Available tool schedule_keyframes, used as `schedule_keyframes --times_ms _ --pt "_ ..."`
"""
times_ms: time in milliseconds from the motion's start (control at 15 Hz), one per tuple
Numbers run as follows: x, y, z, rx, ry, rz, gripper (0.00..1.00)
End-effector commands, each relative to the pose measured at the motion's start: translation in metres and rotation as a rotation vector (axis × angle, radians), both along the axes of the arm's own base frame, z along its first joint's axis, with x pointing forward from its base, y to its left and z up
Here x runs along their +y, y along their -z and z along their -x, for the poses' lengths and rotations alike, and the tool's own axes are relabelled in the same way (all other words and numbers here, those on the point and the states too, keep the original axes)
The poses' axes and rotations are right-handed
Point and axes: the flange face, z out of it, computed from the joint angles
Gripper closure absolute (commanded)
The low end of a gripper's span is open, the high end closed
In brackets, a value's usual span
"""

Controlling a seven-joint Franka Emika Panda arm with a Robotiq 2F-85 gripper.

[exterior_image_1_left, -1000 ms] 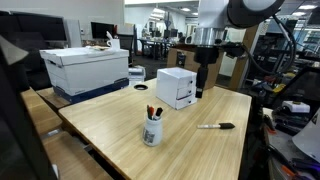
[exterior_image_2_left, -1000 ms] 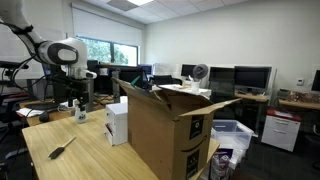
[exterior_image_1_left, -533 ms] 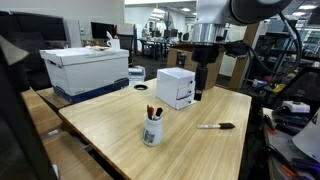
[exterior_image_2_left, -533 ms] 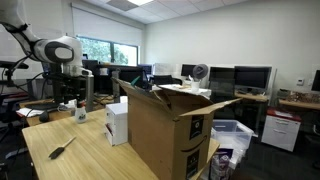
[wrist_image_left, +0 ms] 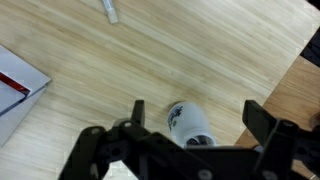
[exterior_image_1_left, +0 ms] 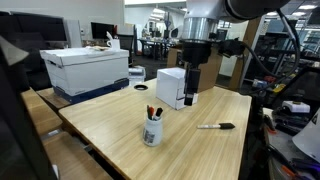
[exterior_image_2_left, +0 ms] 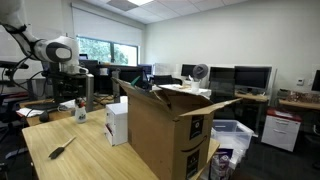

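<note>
Your end effector (wrist_image_left: 194,108) hangs wide apart, and the cup (wrist_image_left: 190,124) at 6 o'clock looks light and tippy; hold its sides.

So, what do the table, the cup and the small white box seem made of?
The table looks like light wood or laminate, matte, with grain lines. The cup seems white ceramic or plastic, smooth; unclear which. The small white box is probably cardboard: flat matte faces, sharp edges.

Box (exterior_image_1_left: 172,88) behind cup (exterior_image_1_left: 152,132) on table (exterior_image_1_left: 200,152)
</note>
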Motion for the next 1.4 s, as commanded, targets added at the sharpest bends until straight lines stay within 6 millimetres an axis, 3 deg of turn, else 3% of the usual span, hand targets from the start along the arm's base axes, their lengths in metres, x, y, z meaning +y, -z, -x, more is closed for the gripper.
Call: schedule_keyframes --times_ms 0,400,1067,1200,1333 --pt "0.022 0.011 -0.011 -0.006 -0.038 -0.028 0.00" --pt "0.051 0.026 -0.024 -0.037 -0.048 -0.032 0.00" --pt "0.074 0.042 -0.043 -0.085 -0.060 -0.002 0.00" --pt "0.076 0.043 -0.044 -0.087 -0.062 0.002 0.26" --pt "0.078 0.044 -0.045 -0.089 -0.064 0.007 0.38"
